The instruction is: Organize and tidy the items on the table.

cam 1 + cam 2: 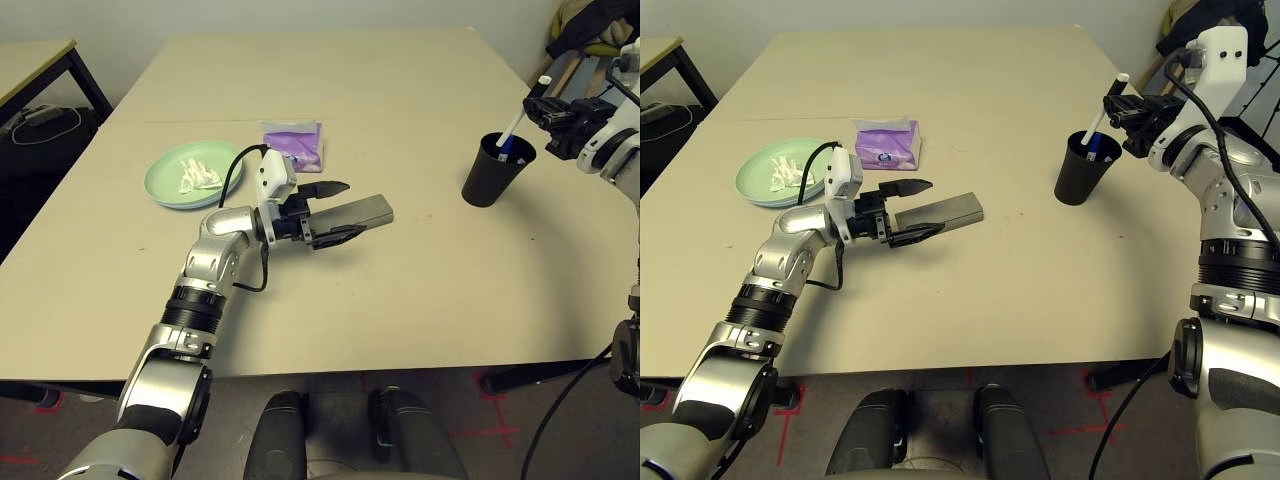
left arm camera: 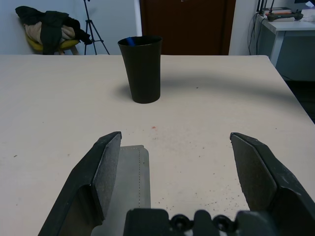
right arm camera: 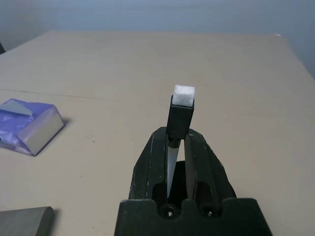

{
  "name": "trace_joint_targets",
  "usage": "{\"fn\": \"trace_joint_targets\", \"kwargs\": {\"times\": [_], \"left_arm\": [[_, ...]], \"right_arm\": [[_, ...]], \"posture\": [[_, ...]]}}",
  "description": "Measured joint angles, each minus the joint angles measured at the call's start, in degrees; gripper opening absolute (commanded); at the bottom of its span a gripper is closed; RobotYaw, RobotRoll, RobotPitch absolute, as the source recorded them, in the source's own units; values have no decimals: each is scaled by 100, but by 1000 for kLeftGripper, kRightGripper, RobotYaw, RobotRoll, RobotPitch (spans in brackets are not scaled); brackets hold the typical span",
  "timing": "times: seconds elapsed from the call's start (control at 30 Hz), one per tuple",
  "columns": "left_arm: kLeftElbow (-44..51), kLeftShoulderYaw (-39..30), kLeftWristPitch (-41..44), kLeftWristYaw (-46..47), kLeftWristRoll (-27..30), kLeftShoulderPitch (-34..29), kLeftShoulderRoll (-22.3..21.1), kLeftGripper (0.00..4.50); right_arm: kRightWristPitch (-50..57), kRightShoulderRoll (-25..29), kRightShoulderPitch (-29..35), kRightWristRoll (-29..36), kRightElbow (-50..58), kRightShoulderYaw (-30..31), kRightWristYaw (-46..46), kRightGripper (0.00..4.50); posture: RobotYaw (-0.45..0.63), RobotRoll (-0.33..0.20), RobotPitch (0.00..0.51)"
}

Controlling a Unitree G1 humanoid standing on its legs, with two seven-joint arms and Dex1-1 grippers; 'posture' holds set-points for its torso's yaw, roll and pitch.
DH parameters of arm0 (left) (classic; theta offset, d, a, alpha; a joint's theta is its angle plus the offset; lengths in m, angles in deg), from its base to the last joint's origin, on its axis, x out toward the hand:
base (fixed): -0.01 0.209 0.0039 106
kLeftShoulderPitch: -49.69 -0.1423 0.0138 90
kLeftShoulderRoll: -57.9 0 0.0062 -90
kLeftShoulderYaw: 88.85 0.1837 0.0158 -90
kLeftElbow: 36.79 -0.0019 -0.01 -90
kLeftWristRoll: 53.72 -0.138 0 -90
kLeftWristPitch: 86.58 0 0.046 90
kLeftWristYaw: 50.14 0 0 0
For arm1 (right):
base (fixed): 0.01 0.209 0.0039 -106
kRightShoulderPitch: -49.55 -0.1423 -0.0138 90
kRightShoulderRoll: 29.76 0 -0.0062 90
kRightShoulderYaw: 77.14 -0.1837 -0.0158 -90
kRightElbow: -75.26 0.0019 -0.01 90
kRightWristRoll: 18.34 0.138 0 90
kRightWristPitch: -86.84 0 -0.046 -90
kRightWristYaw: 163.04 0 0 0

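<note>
Tabletop (image 1: pixel 400 120) of smooth light beige carried everything you were working with. Your left gripper (image 1: pixel 338 212) pointed level toward the right edge with its two black fingers spread wide, and the grey-tan oblong glasses case (image 1: pixel 362 211) lay flat on the surface between them, roughly midway along the near half; from the left wrist view the case (image 2: pixel 127 179) sat just beside one finger (image 2: pixel 96 179), and I could not tell whether it touched. Behind that arm, toward the left edge, you had the pale-green round plate (image 1: pixel 172 188) with a piece of crumpled white tissue (image 1: pixel 196 175) lying in it. Just beside the plate, further from the left edge, rested a purple soft pack of tissues (image 1: pixel 294 146). Near the right edge stood the black tapered cup (image 1: pixel 497 170), upright, with something blue showing inside its rim. Your right gripper (image 1: pixel 1118 106) hung above and just beyond that cup, fingers clamped narrowly on the small black-and-white marker (image 1: pixel 1101 118), which slanted down so that its lower end hung above the cup's mouth. In the right wrist view you could see the marker (image 3: pixel 178 119) pinched between the closed fingers, white tip outward.
</note>
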Motion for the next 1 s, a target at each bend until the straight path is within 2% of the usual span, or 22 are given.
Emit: {"fn": "trace_joint_targets", "kwargs": {"times": [0.47, 0.6, 0.83, 1.0], "left_arm": [[1, 2, 1, -17, 0, -1, 7, 4500], [2, 2, 2, -16, 0, -2, 6, 4500], [39, 2, 7, -15, 1, -25, 3, 4500], [39, 1, 7, -14, 1, -25, 3, 4500]], "right_arm": [[-166, 175, 28, -233, -2, 41, -74, 319], [-187, 176, 28, -363, -56, 108, -89, 1695], [-203, 172, 27, -473, -172, 179, -92, 4458], [-219, 168, 27, -472, -173, 179, -89, 4458]], "posture": [[106, 0, 75], [112, 0, 74], [112, 0, 71], [108, 0, 71]]}}
